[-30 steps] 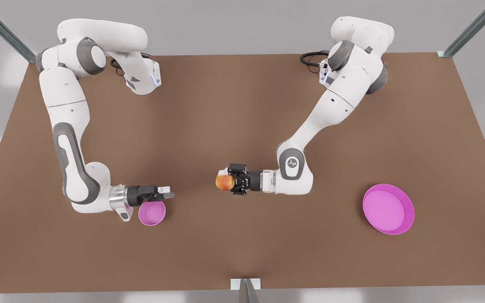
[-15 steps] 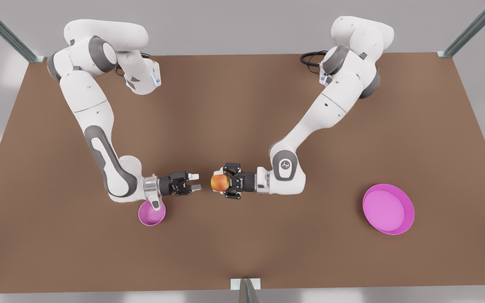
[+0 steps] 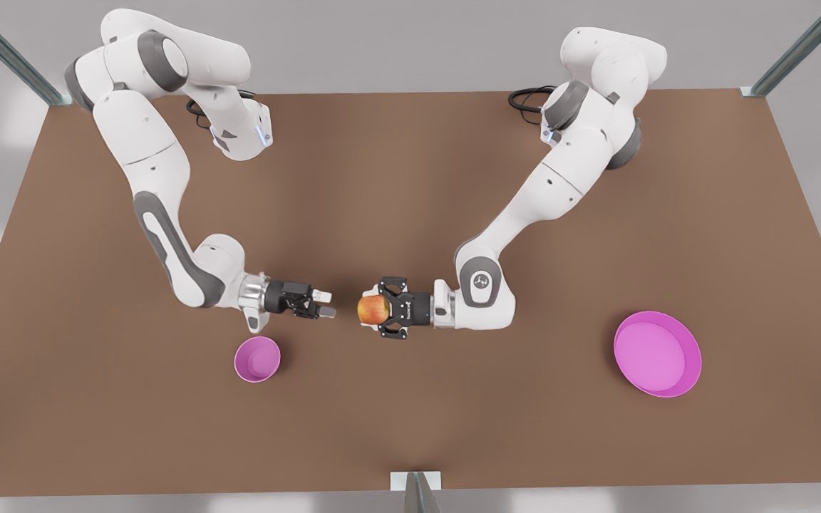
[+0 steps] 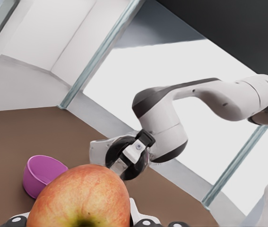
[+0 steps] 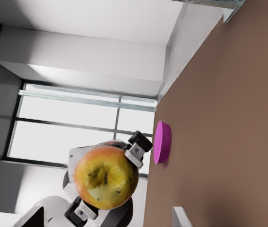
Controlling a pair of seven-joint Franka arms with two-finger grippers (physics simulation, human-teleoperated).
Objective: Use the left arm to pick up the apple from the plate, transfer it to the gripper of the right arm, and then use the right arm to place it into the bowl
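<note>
The yellow-and-red apple (image 3: pixel 373 310) hangs above the middle of the table, and my left gripper (image 3: pixel 370 311), on the arm at the front view's right, is shut on it. The left wrist view has the apple (image 4: pixel 79 198) close up between that gripper's pads. My right gripper (image 3: pixel 325 303), with the silver wrist ring, is open and points at the apple from the front view's left, a short gap away. In the right wrist view the apple (image 5: pixel 106 177) sits straight ahead. The small pink bowl (image 3: pixel 257 358) stands on the table below the right wrist. The wide pink plate (image 3: pixel 657 353) lies empty at the front view's right.
The brown table (image 3: pixel 410 178) is bare between the two arm bases. A metal post foot (image 3: pixel 416 483) stands at the near edge and frame struts run off the far corners. The bowl (image 4: pixel 44 174) and the plate (image 5: pixel 162 142) also appear in the wrist views.
My right arm swung from over the bowl toward the apple and lifted, uncovering the bowl. The left gripper carried the apple slightly toward the right gripper, then held still.
</note>
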